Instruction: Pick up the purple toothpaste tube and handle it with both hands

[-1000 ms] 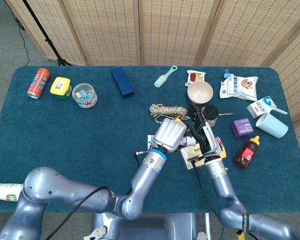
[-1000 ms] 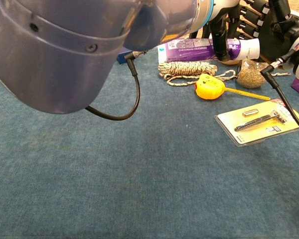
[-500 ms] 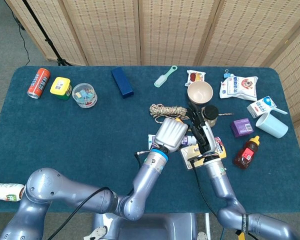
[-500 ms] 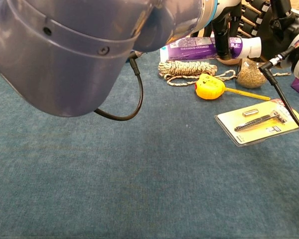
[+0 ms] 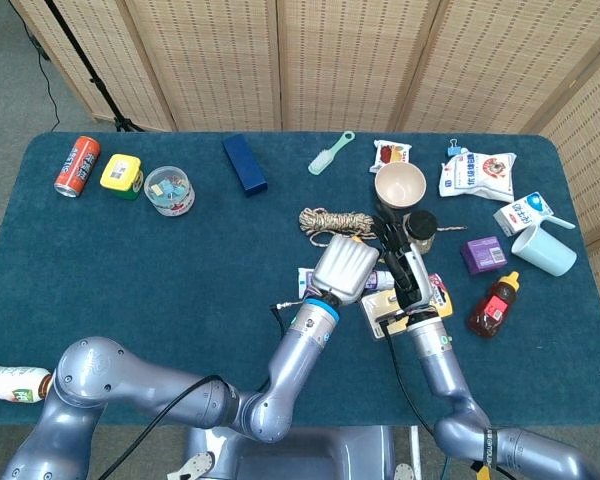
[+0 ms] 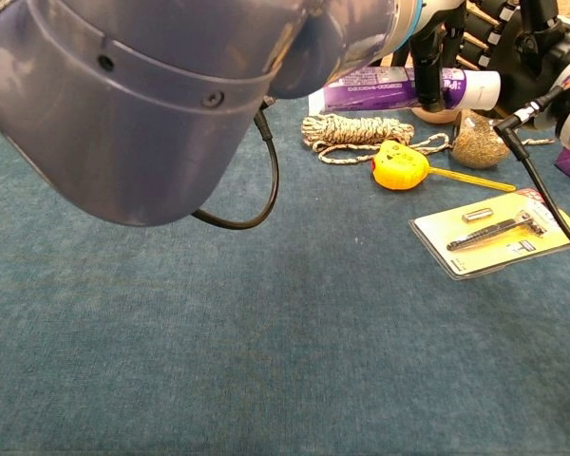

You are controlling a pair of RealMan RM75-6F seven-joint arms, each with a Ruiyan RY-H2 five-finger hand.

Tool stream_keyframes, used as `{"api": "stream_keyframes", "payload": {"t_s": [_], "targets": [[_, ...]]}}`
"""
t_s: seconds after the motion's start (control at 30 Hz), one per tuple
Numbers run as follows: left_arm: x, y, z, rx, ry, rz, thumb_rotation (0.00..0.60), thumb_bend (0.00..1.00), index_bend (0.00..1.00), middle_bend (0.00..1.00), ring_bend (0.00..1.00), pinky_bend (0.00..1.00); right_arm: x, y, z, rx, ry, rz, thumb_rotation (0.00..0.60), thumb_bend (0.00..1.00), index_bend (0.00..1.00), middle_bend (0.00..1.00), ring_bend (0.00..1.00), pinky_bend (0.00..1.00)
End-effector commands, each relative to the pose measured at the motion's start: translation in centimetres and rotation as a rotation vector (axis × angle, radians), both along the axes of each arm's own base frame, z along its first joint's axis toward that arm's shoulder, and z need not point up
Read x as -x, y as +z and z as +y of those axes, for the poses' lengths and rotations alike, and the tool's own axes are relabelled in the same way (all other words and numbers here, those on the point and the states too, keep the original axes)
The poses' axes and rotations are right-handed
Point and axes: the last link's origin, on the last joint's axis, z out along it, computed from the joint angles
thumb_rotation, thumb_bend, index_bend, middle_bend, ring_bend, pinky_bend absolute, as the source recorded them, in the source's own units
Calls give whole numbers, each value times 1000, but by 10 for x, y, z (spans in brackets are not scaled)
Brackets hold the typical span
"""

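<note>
The chest view shows the purple toothpaste tube (image 6: 399,90) lying level in the air above the tabletop (image 6: 266,332), dark fingers (image 6: 427,81) wrapped around it near its white cap end. In the head view the tube (image 5: 378,281) is mostly hidden: only slivers show on either side of the left robot hand (image 5: 343,270), whose silver back covers it. That left robot hand is grasping the tube. The right robot hand (image 5: 405,268) sits just beside it at the cap end, its black fingers close to the tube; whether they grip it I cannot tell in either view.

Beneath the tube, the chest view shows a coil of rope (image 6: 351,133), a yellow toy on a thin stick and a razor in its pack (image 6: 499,231) lying flat. The left forearm fills the upper left of that view and blocks the far tabletop. From above, a bowl (image 5: 400,184), a blue box (image 5: 245,164), a red can (image 5: 77,166) and a red sauce bottle (image 5: 494,305) lie farther out.
</note>
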Motion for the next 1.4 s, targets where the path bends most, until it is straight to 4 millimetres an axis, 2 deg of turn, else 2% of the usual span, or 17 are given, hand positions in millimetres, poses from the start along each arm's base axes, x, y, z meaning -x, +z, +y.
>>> {"api": "stream_keyframes", "payload": {"t_s": [0.03,0.6,1.4], "targets": [[0,0,0,-2,-1,-1,600,715,627,612,612,656,-1,0,0,-3,1,-14,214,0,0,0,0,0],[-2,0,-1,-1,-6,-20,600,712,627,612,611,656,-3,3,3,-2,5,-76,216,0,0,0,0,0],[-5,0,0,25,17,-43,600,712,627,612,612,661,-7,-4,4,4,61,-12,216,0,0,0,0,0]]}}
